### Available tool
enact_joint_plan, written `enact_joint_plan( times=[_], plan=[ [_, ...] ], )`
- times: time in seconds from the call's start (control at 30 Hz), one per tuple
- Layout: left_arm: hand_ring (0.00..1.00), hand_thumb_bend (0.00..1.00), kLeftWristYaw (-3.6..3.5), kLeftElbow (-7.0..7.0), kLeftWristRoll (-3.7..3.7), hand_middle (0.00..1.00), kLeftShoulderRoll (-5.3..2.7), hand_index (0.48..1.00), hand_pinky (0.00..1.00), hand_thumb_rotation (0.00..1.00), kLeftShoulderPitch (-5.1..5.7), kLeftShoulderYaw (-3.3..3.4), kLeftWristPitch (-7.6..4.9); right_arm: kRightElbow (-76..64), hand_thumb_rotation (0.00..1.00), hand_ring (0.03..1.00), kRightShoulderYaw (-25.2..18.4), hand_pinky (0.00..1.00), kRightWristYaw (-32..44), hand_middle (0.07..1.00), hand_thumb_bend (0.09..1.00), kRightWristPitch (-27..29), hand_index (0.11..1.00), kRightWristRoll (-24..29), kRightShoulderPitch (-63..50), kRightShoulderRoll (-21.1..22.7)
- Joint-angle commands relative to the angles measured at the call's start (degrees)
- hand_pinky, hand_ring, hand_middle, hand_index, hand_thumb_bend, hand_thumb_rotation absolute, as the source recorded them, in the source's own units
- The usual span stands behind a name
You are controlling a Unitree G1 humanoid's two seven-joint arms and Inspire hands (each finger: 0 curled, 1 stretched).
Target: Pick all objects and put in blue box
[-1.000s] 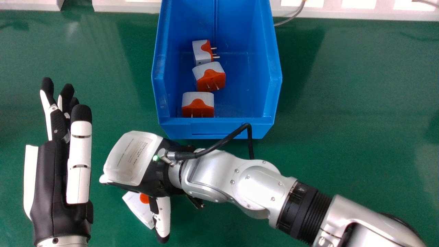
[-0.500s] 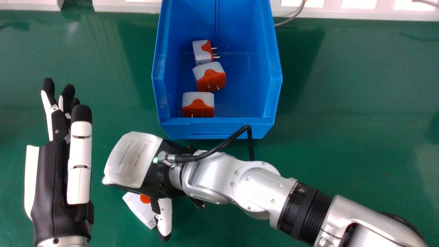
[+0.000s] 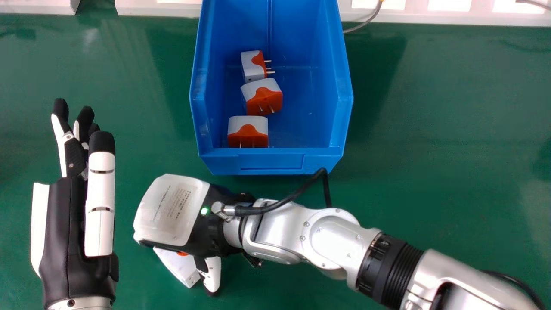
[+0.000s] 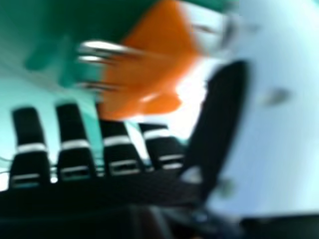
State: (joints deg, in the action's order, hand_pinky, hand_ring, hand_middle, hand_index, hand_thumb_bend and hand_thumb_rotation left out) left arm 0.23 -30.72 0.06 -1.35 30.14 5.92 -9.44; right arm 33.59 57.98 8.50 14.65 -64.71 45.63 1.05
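Held the right hand (image 3: 165, 211), fingers relaxed and gripping nothing, partly over the loose plug (image 3: 177, 266) on the desk (image 3: 430, 150), with the thumb (image 3: 212, 275) just beside it. Had the left hand (image 3: 69, 241), fingers extended, farther off. Showed prongs (image 4: 107, 47) turned away from the thumb; probably called for closing inward from that side before lifting toward the blue box (image 3: 271, 162).

Three plugs (image 3: 261, 97) in blue box (image 3: 271, 162)
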Motion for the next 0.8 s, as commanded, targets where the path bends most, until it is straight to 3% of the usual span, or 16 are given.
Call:
enact_joint_plan(
  times=[0.0,0.07,0.3,0.47,0.53,0.63,0.77],
  plan=[
    [1.00,0.48,0.24,-1.61,0.39,1.00,0.14,1.000,1.00,0.96,0.00,-0.06,-0.49,0.0,0.15,0.178,-0.9,0.12,0.2,0.250,0.517,-0.5,0.480,0.8,-0.7,-0.6],
    [1.00,0.48,0.29,-1.76,0.68,1.00,0.26,1.000,1.00,0.97,-0.09,-0.11,-0.20,-0.4,0.15,0.166,-1.1,0.11,1.2,0.242,0.516,-1.1,0.482,1.5,-0.9,-0.9],
    [1.00,0.47,0.15,-1.52,0.13,1.00,0.34,1.000,1.00,0.95,-0.63,-0.18,-0.08,-2.2,0.13,0.136,-3.0,0.08,8.0,0.231,0.518,-4.6,0.490,5.1,-2.6,-2.6],
    [1.00,0.48,0.17,-2.04,0.28,1.00,0.42,1.000,1.00,0.95,-0.63,-0.13,0.96,-3.6,0.12,0.137,-2.5,0.08,9.1,0.232,0.516,-6.2,0.488,4.1,-2.5,-2.2],
    [1.00,0.48,-0.22,-1.79,-0.10,1.00,0.82,1.000,1.00,0.95,-0.96,0.17,1.12,-4.2,0.12,0.146,-2.7,0.09,9.2,0.238,0.515,-6.0,0.487,4.1,-2.4,-1.8],
    [1.00,0.47,-0.54,-1.47,-1.05,1.00,0.75,1.000,1.00,0.95,-1.10,0.33,0.89,-4.5,0.12,0.155,-3.1,0.10,9.2,0.244,0.515,-6.5,0.486,4.2,-2.6,-1.8],
    [1.00,0.48,-0.52,-0.64,-0.60,1.00,1.16,1.000,1.00,0.96,-1.30,0.85,0.55,-5.5,0.12,0.153,-4.2,0.09,9.5,0.241,0.514,-6.2,0.484,5.8,-2.9,-1.4]
  ],
)
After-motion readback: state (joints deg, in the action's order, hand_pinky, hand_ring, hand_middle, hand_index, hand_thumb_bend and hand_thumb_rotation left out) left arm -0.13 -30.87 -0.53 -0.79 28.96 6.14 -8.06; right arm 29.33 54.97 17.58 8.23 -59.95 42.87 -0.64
